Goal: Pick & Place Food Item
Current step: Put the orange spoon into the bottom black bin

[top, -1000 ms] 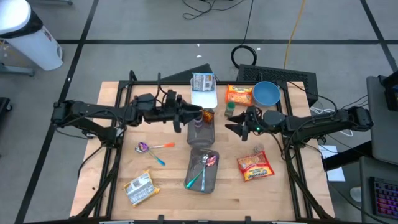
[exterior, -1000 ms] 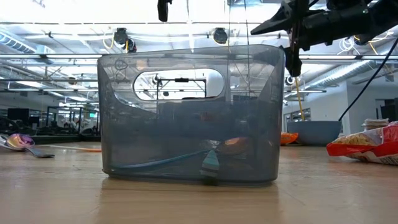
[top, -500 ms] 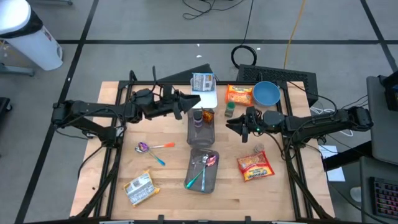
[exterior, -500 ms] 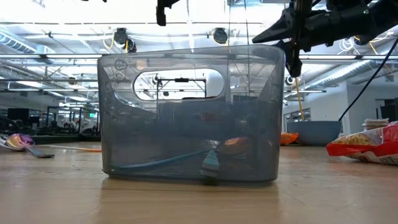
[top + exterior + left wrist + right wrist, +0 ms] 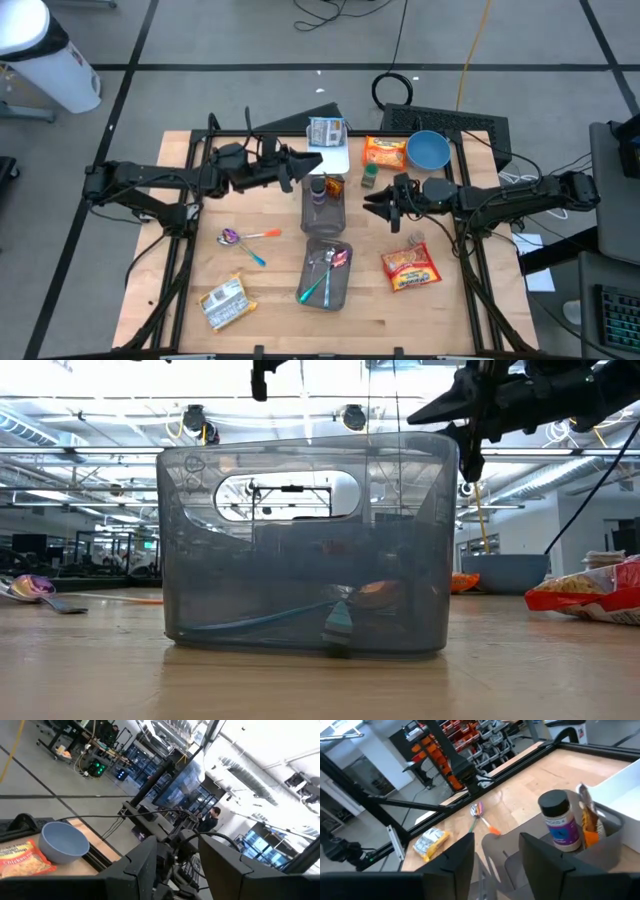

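Observation:
An orange noodle packet (image 5: 411, 267) lies flat on the table, nearer the front edge than my right gripper (image 5: 378, 205). That gripper hovers open, pointing level toward a grey bin (image 5: 322, 205). The bin holds a dark-capped bottle (image 5: 560, 822) and an orange snack pack (image 5: 587, 820). My left gripper (image 5: 302, 165) hangs open beside that bin's far left corner, with nothing between its fingers (image 5: 145, 865). A second grey bin (image 5: 326, 272) near the front holds a blue-handled spoon; it fills the low view (image 5: 305, 540).
At the back stand a white tray (image 5: 328, 155) with a packet, another noodle packet (image 5: 384, 151) and a blue bowl (image 5: 428, 150). Two spoons (image 5: 245, 237) and a silver packet (image 5: 224, 302) lie at the left front. Bare wood shows between the bins and the right arm.
My left gripper has swung from over the bottle bin toward the table's far edge, rolling a little, then held still. My right gripper has kept its place.

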Controlling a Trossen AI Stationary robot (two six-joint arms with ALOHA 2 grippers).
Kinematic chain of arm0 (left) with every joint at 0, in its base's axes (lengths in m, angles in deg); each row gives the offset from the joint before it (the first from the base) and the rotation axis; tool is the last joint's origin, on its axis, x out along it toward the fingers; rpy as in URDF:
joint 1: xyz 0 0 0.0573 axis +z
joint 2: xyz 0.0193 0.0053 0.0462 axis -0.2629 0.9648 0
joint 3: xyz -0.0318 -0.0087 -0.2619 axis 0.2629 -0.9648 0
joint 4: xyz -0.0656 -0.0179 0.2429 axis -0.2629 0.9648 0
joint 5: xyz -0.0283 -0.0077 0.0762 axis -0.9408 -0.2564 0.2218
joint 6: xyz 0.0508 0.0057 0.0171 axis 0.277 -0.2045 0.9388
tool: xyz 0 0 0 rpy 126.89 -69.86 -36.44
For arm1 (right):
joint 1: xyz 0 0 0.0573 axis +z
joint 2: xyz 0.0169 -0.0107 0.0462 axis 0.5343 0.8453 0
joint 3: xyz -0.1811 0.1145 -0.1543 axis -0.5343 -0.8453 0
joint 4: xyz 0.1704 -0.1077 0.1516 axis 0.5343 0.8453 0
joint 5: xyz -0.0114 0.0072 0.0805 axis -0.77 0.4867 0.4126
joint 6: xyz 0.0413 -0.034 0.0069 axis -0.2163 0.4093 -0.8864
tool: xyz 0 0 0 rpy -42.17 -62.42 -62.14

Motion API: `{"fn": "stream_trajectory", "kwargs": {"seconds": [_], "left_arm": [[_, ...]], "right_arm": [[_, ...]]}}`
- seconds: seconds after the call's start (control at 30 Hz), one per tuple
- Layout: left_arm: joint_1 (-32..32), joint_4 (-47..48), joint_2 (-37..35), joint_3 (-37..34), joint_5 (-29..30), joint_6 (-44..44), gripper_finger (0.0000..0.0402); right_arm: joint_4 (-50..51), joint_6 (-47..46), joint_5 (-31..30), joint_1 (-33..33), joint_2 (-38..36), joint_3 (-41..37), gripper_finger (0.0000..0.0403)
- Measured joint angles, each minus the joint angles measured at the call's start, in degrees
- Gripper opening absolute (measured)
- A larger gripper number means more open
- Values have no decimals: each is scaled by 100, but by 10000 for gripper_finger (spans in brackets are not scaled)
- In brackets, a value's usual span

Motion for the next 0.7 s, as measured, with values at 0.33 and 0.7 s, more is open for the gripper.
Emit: {"fn": "stream_trajectory", "kwargs": {"seconds": [0.33,0.7], "left_arm": [[424,7,0,0,-1004,-78,181],[1359,-344,4,0,-2385,-370,264]], "right_arm": [[1,-440,55,-387,0,0,233],[-280,-875,62,-707,0,0,296]]}}
